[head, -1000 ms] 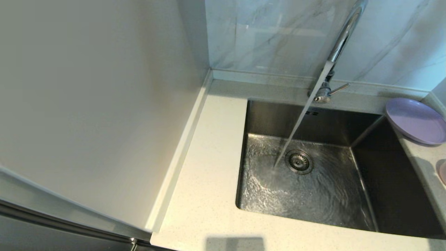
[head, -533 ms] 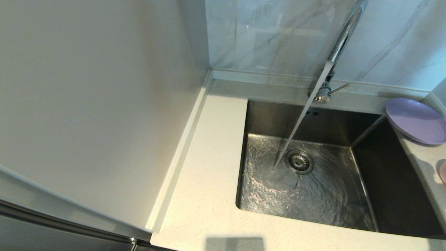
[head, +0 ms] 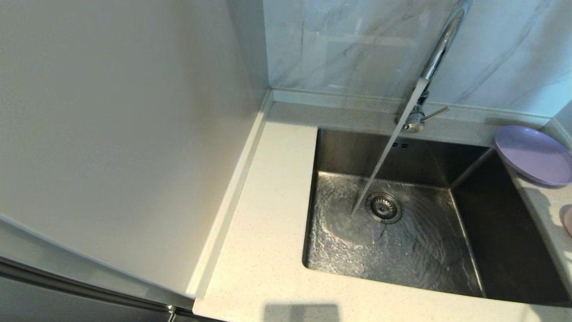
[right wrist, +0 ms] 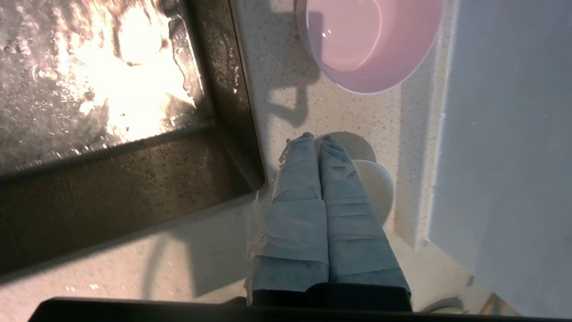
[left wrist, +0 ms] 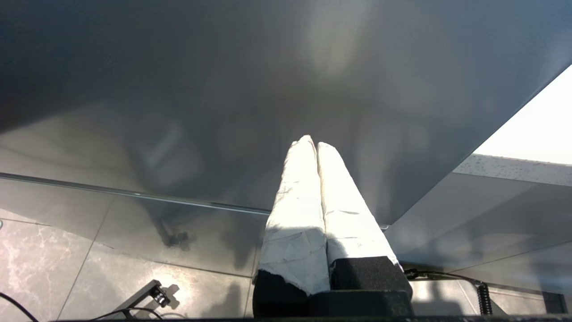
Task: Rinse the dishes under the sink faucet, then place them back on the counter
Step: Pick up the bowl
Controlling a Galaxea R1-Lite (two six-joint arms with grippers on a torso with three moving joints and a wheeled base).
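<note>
Water runs from the chrome faucet (head: pixel 440 42) into the steel sink (head: pixel 339 147) beside the drain strainer (head: pixel 383 207). The lavender plate (head: pixel 534 154) lies on the counter strip right of the basin. A deep pink bowl shows in the right wrist view. A sliver of the pink bowl (head: pixel 568 221) shows at the right edge. My right gripper (right wrist: pixel 316 136) hangs shut and empty over that strip, with a pale cup (right wrist: pixel 379 188) just beside and below its fingers. My left gripper (left wrist: pixel 313 142) is shut, parked low by a dark cabinet front. Neither gripper shows in the head view.
The faucet's thin lever (head: pixel 434 114) points right. A broad off-white counter (head: pixel 268 214) lies left of the sink, bounded by a raised lip and a tall pale panel (head: pixel 111 134). A wall (right wrist: pixel 505 134) closes the right strip. Marbled tiles stand behind.
Only the ripples of the running water and a faint shadow on the right counter strip differ; plate, bowl and faucet lever are where they were.
</note>
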